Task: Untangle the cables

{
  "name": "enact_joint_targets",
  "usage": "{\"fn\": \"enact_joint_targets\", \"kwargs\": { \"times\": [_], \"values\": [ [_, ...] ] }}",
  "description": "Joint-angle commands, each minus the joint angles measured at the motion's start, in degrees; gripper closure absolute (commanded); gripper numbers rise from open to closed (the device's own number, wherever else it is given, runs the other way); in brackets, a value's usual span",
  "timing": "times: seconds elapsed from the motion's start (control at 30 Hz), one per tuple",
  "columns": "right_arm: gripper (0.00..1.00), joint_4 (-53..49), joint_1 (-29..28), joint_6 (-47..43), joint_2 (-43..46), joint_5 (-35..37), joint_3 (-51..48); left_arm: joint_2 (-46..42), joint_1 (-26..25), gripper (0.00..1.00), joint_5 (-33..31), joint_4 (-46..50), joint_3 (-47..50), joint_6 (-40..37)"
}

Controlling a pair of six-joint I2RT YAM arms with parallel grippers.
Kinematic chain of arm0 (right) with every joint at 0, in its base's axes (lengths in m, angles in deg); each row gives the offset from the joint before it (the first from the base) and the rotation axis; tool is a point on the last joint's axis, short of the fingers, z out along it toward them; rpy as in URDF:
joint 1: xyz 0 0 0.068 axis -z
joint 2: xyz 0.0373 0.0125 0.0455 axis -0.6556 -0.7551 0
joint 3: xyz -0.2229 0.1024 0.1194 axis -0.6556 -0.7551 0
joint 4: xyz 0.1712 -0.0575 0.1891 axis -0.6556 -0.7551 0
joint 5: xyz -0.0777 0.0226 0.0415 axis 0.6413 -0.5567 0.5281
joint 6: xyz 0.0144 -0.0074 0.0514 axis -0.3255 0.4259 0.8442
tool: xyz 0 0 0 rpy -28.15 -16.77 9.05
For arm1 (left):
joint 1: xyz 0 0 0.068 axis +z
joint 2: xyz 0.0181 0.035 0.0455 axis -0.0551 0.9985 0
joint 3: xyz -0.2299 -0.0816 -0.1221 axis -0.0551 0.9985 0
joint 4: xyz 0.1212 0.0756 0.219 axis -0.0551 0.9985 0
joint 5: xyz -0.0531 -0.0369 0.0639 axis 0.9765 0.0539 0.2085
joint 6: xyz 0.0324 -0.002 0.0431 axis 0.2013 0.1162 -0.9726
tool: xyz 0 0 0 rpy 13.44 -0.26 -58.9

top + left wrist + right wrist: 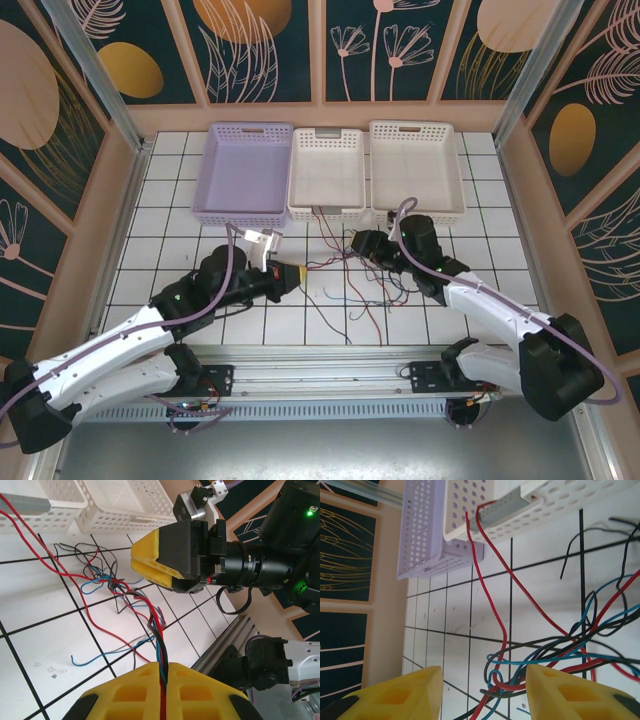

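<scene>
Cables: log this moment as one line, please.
left gripper: shut on cables | right gripper: open at the tangle | cables: knotted on table, red strands reaching middle basket

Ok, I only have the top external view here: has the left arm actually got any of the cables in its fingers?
Observer: Yes. In the left wrist view the left gripper is shut on a bundle of red, blue and black cables.
Operator: And the right one?
Observer: The right gripper is open. Its fingers stand apart, with cables crossing the gap between them.
Operator: Where does that long red one go?
Observer: The red cable runs up to a grey tab on the white basket.
</scene>
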Motion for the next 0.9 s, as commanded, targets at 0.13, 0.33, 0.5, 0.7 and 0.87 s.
{"fn": "enact_joint_targets", "kwargs": {
  "times": [0.13,0.33,0.5,0.7,0.87],
  "values": [
    [0.52,5.6,-0.4,4.4,-3.2,-3.3,-1.9,0.8,0.1,1.00,1.9,-2.4,0.9,-1.8],
    [0.54,9.6,-0.7,6.2,-7.6,-5.0,-1.8,1.0,0.1,1.00,2.7,-2.9,1.0,-2.3],
    [0.57,9.4,-0.7,4.9,-11.6,-3.9,1.1,1.7,0.2,1.00,4.1,-3.8,1.3,-2.5],
    [0.63,7.5,0.0,3.6,-13.9,-2.0,3.7,1.2,0.0,1.00,5.7,-3.2,1.3,-3.5],
    [0.65,9.3,-0.7,4.5,-18.8,-3.3,6.4,0.8,0.2,1.00,6.3,-3.2,2.0,-4.3]
  ]
}}
